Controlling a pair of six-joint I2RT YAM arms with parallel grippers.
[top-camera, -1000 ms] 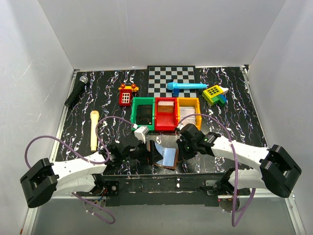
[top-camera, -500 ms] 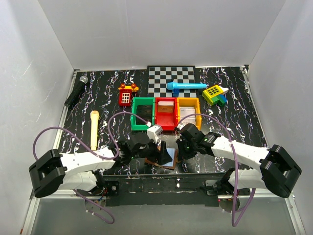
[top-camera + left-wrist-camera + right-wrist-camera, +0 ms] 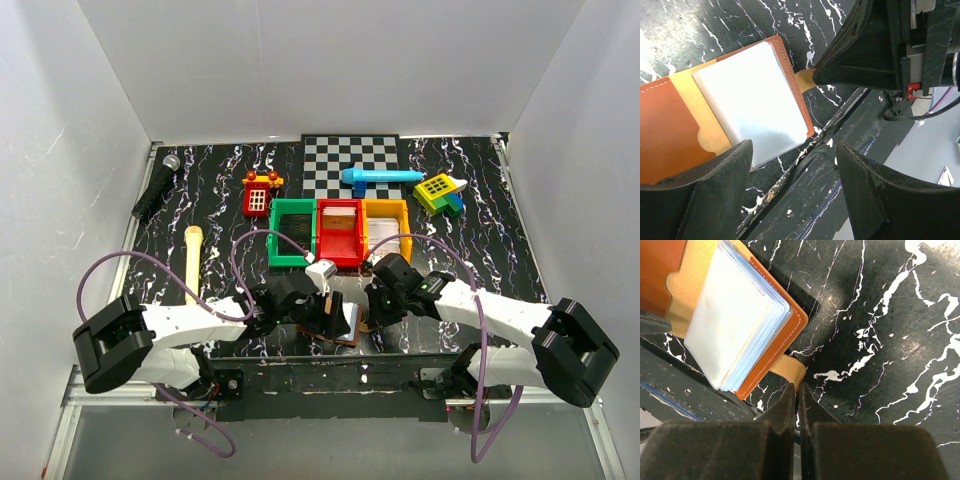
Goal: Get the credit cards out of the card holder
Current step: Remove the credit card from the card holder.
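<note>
Top cam overhead, looks down fwd, wrist cams close, share card holder (image 3: 755, 100)

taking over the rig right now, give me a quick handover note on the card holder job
Left gripper: open, empty, hovering over the near edge of the card holder.
Right gripper: shut, tips at the holder's strap; whether it is pinched or only pinned, I cannot tell.
Card holder: lying open on the table at its near edge, between the two grippers, pale sleeves facing up.
Done: holder opened.
To do: no cards seen outside it, so all are probably yet to be pulled from the sleeves.
</note>
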